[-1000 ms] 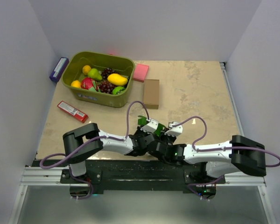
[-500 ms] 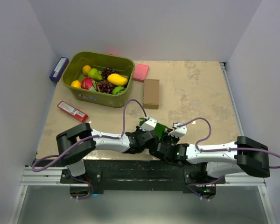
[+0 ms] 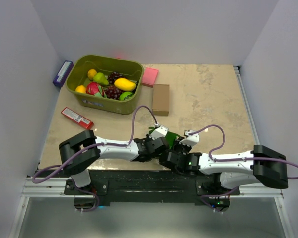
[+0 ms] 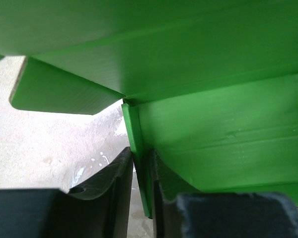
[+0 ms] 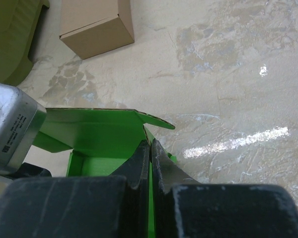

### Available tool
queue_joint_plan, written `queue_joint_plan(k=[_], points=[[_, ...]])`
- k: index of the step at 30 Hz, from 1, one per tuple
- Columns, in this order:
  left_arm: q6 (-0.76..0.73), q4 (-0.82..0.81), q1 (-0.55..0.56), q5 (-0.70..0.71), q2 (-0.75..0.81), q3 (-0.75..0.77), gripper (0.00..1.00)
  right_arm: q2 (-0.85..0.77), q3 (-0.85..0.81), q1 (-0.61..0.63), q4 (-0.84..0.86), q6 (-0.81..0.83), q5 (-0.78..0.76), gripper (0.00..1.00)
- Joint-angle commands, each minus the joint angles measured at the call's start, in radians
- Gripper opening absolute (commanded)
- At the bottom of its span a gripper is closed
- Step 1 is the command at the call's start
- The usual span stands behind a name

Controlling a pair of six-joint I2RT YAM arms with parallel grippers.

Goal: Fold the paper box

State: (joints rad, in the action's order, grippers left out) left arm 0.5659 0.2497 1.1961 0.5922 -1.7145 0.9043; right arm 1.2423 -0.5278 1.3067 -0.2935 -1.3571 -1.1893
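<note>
The paper box (image 3: 170, 137) is bright green card, partly folded, near the table's front edge between my two grippers. My left gripper (image 3: 159, 142) is slightly open around one side wall of it; the left wrist view shows that wall (image 4: 135, 148) between the black fingers, with green panels and a flap (image 4: 59, 94) above. My right gripper (image 3: 175, 148) is shut on the opposite wall; the right wrist view shows the thin green edge (image 5: 150, 191) clamped between its fingers, the box's open inside (image 5: 99, 141) to the left.
A brown cardboard box (image 3: 161, 99) and a pink pad (image 3: 150, 77) lie behind. An olive basket (image 3: 108, 90) of toy fruit stands at back left. A red bar (image 3: 76, 118) and a blue packet (image 3: 62, 73) lie at the left.
Both grippers, at the green box, have shifted only a little. The box shows less from above.
</note>
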Motion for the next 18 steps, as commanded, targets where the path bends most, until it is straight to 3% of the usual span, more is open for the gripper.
queue_joint_plan(k=[1, 9, 18], points=[[0.028, 0.023, 0.011, -0.081, 0.000, 0.036, 0.30, 0.005, 0.018, 0.003, -0.006, -0.030, 0.046, 0.00], [0.031, 0.031, 0.003, -0.072, 0.016, 0.045, 0.42, -0.003, 0.022, 0.003, -0.003, -0.023, 0.054, 0.00], [0.035, 0.037, -0.013, -0.061, 0.036, 0.027, 0.38, -0.021, 0.032, 0.003, 0.001, -0.022, 0.057, 0.00]])
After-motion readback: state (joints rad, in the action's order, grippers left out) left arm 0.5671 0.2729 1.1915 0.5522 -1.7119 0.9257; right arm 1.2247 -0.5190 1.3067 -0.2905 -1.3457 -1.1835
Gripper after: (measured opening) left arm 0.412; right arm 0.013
